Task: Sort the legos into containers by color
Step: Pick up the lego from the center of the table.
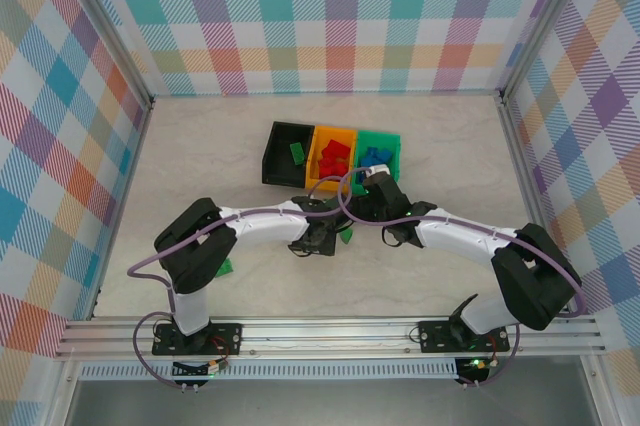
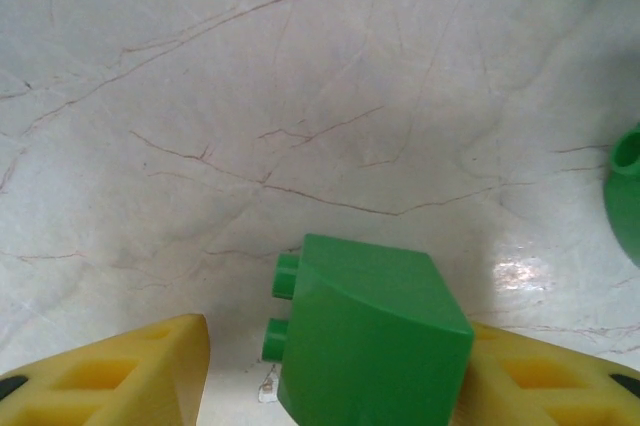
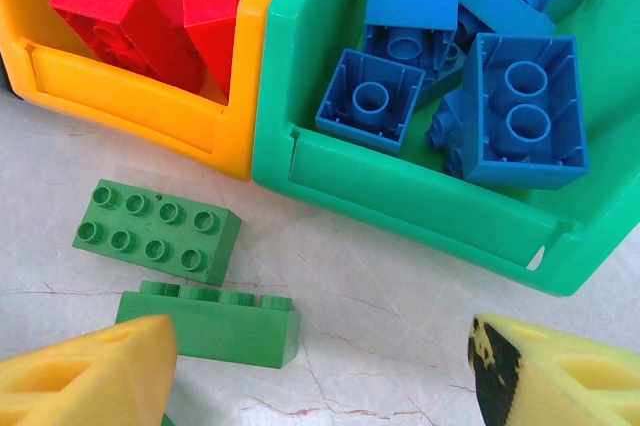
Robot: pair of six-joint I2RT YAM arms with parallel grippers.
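Closest to the lens, the left claw (image 2: pixel 335 341) stands released around a green lego (image 2: pixel 375 321). One yellow pad (image 2: pixel 110 376) shows bare table between itself and the brick's two studs, while the brick's far side seems to rest against the other pad. The brick lies on its side on the marbled table (image 2: pixel 300 96), with more green pieces at the view's edge.

From above, this claw (image 1: pixel 318 239) is just in front of the three bins. The black bin (image 1: pixel 270 161) holds one green brick, the orange bin (image 1: pixel 334 131) holds red legos (image 3: pixel 170 6), and the green bin (image 3: pixel 400 171) holds blue legos (image 3: pixel 520 106). The right claw (image 3: pixel 320 376) hangs wide open and empty at the bins' front walls, over two green legos (image 3: pixel 155 231) lying on the table.

Risks, as I judge them:
- **Grip:** the brick sits off-centre, with studs on one side and a sloped face, so a squeeze may shove or twist it out.
- **Collision:** the two wrists are close together, so a lift could clip the right arm.
- **Wrong bin:** green belongs in the black bin, not the green one.
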